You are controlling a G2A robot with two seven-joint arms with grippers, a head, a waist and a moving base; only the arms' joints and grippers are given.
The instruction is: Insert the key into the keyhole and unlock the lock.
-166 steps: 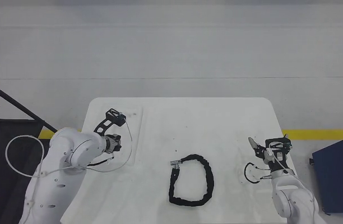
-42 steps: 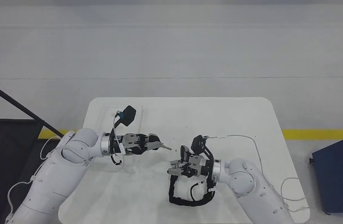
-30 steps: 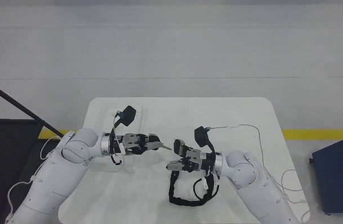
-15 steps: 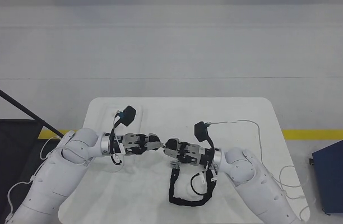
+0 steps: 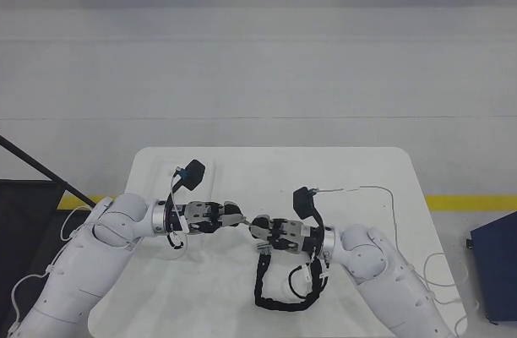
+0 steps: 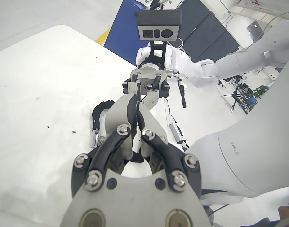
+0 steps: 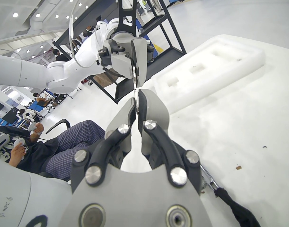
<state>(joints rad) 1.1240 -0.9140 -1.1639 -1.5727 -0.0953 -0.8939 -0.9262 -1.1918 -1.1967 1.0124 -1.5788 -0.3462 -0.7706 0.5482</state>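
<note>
While your left pincer and right pincer meet tip to tip, both clamp the thin silver metal key above the black fabric-sleeved chain lock.

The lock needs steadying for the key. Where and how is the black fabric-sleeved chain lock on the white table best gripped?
Grip the shiny metal end piece of the black fabric-sleeved chain lock, coming straight down from above, jaws across its narrow width. It is rigid and lies flat on the white table; elsewhere the lock looks limp and would likely sag.
</note>
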